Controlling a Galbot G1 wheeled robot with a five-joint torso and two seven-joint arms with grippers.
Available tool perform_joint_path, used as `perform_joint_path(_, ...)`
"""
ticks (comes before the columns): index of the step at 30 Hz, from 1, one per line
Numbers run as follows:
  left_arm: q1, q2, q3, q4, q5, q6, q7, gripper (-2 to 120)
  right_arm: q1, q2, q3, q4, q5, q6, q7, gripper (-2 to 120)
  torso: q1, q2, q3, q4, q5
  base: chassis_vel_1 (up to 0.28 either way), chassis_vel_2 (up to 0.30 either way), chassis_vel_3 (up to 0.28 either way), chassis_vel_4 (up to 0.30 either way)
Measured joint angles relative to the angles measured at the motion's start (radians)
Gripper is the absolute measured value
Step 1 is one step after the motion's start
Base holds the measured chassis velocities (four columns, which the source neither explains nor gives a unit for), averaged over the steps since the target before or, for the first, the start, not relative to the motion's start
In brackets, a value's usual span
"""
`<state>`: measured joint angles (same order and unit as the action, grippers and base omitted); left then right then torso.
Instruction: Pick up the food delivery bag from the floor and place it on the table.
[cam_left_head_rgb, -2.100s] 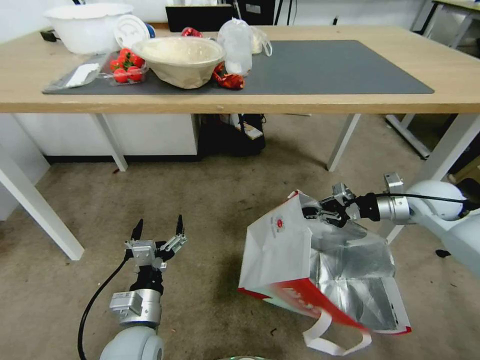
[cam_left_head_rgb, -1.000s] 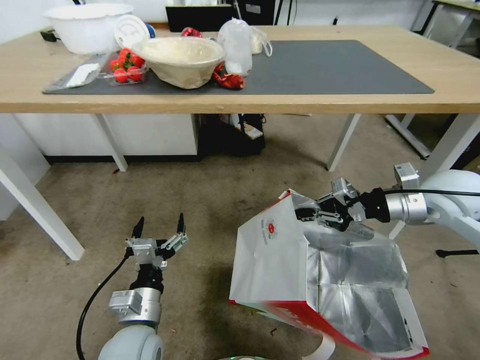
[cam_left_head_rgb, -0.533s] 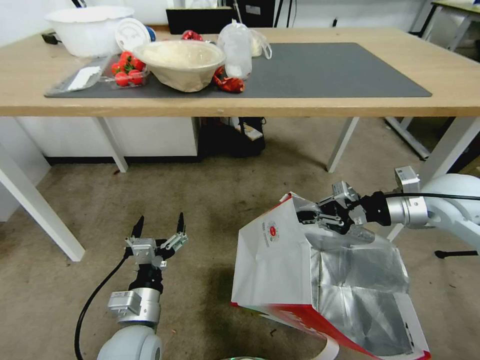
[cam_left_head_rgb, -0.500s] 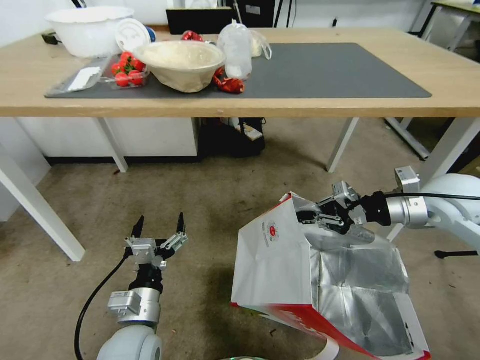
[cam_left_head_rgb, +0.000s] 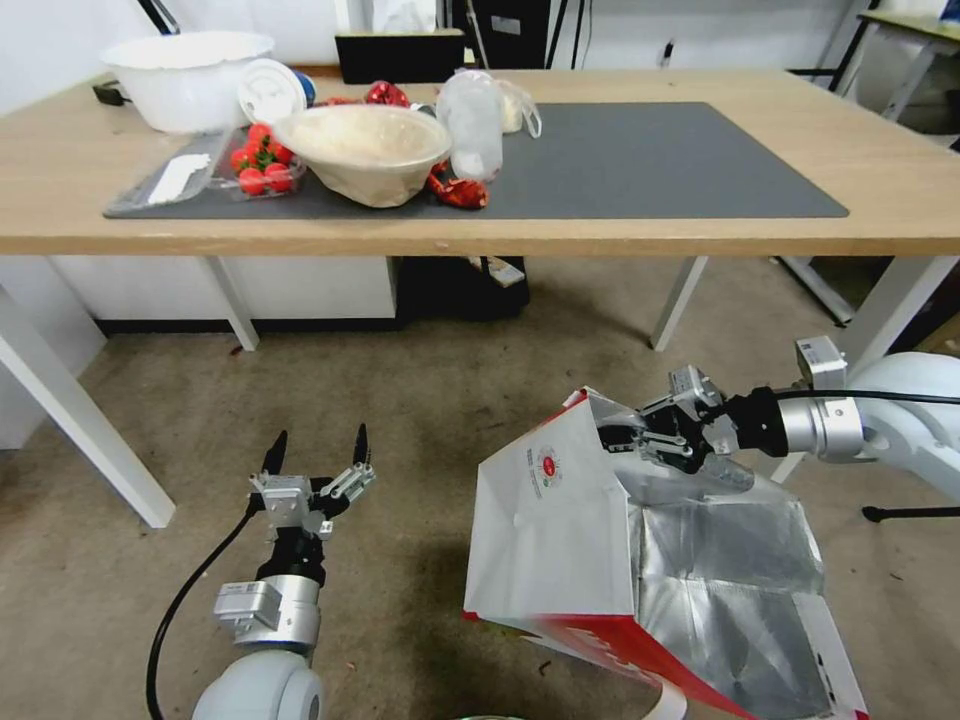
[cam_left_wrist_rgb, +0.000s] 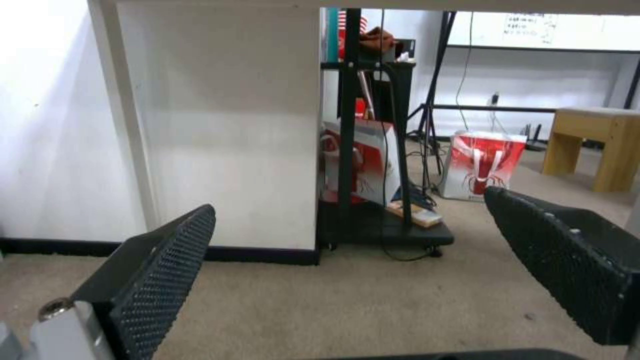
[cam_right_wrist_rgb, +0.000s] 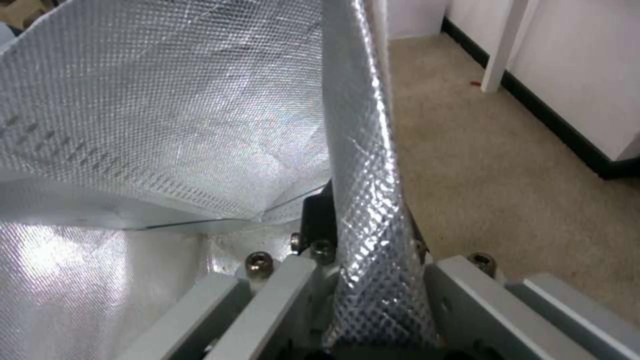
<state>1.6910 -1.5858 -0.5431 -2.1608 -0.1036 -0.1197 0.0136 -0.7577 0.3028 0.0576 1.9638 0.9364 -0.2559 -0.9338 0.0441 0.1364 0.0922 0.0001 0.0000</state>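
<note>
White boxy foil-lined delivery bag (cam_left_head_rgb: 560, 530) tilted, right gripper (cam_left_head_rgb: 622, 436) fingers clenched on its rim, light-wood table (cam_left_head_rgb: 900, 170) edge ahead; beige bowl (cam_left_head_rgb: 362, 150), tomatoes (cam_left_head_rgb: 262, 170) crowd the dark mat's left. Left gripper (cam_left_head_rgb: 316, 452) spread, idle above the grey-brown floor (cam_left_head_rgb: 400, 370).

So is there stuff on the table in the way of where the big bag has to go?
Only partly. The right tool grips the food delivery bag. On the table, bowls, tomatoes and a small plastic bag crowd the mat's left half; its right half looks bare.

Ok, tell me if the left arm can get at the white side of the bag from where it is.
Probably yes: the left gripper is open, with bare floor between it and the food delivery bag.
</note>
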Motion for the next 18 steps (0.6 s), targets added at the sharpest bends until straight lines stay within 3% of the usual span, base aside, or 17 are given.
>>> perform_joint_path(18, -0.001, -0.001, -0.001, -0.001, 0.005, 0.005, 0.0, 100, -0.003, -0.005, 0.002, -0.001, 0.008, -0.001, -0.003, 0, 0.017, 0.078, 0.061, 0.0, -0.0001, 0.0, 0.0, 0.0, 0.0)
